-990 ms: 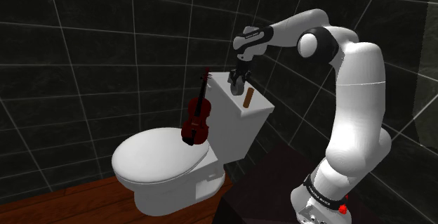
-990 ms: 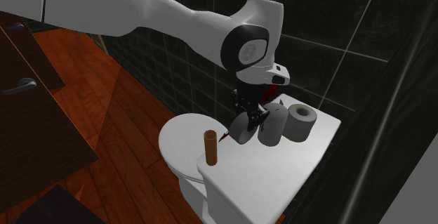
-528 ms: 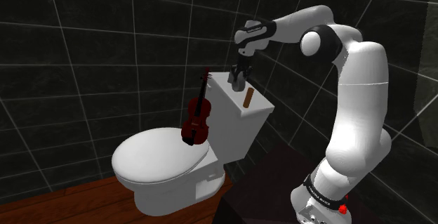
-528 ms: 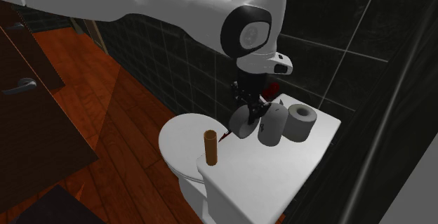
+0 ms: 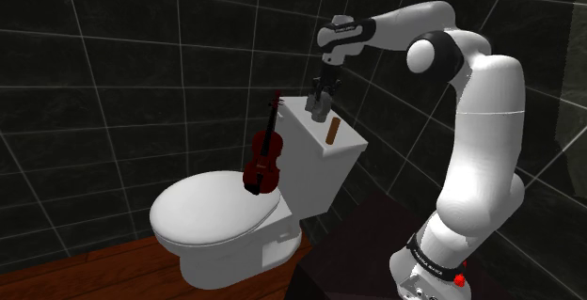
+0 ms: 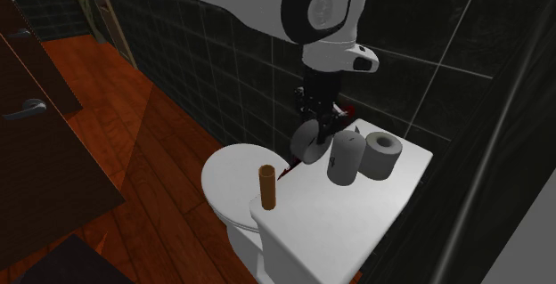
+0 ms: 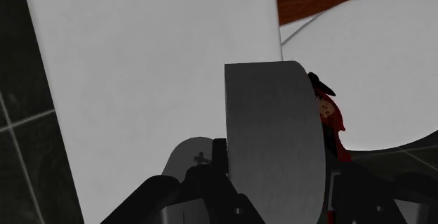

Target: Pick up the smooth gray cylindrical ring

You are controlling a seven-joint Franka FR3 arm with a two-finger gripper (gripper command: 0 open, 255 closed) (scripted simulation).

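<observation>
The smooth gray ring (image 6: pixel 306 148) hangs on edge just above the white toilet tank lid (image 6: pixel 331 224), clasped between the black fingers of my gripper (image 6: pixel 317 129). In the wrist view the ring (image 7: pixel 269 135) stands tall between the fingers (image 7: pixel 218 165), with the tank lid (image 7: pixel 140 75) just below it. In the shoulder view the gripper (image 5: pixel 322 101) points straight down over the far end of the tank (image 5: pixel 325 157), the ring a small gray shape at its tips.
A gray roll and a round-topped gray container stand on the tank beside the held ring. A brown cylinder (image 6: pixel 266 189) stands upright at the lid's near corner. A red violin (image 5: pixel 264 153) leans against the tank over the closed toilet lid (image 5: pixel 212 209). Dark tiled walls close in behind.
The gripper has risen with the gray ring, lifting it off the tank lid and away from the other roll and the round-topped container. Nothing else moved.
</observation>
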